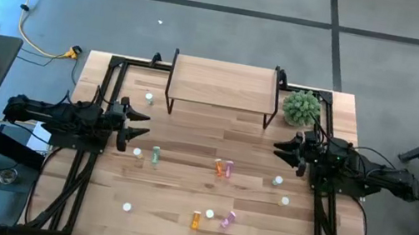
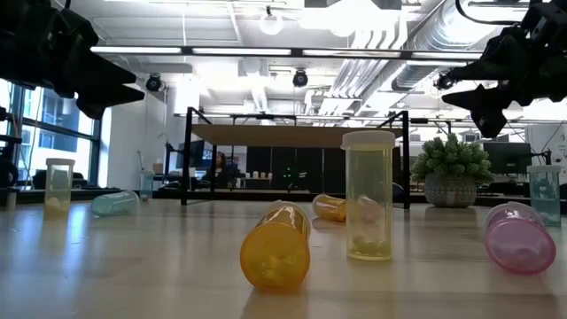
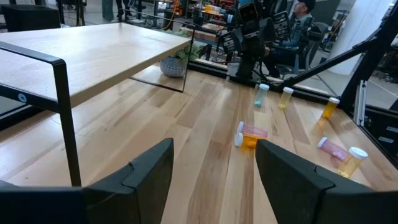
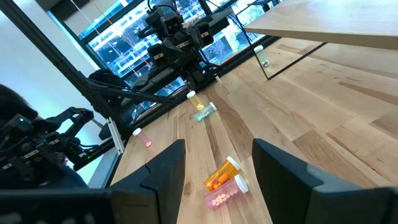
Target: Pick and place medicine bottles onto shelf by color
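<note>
Several small medicine bottles with white caps are scattered over the wooden table. Some stand upright on their bases, like the one by the shelf's left leg [image 1: 149, 97]. Others lie on their sides: a green one [image 1: 155, 156], an orange one [image 1: 218, 167] beside a pink one [image 1: 228, 169], and an orange one [image 1: 196, 219] near the front. The shelf [image 1: 223, 86] stands on thin black legs at the far middle, its top bare. My left gripper [image 1: 141, 124] hovers open at the table's left edge. My right gripper [image 1: 282, 148] hovers open at the right edge. Both point inward and hold nothing.
A green plant ball [image 1: 301, 107] in a pot sits right of the shelf, close to my right gripper. Black frame rails [image 1: 105, 84] run along the table's left and right sides. Bare wood lies between the shelf and the bottles.
</note>
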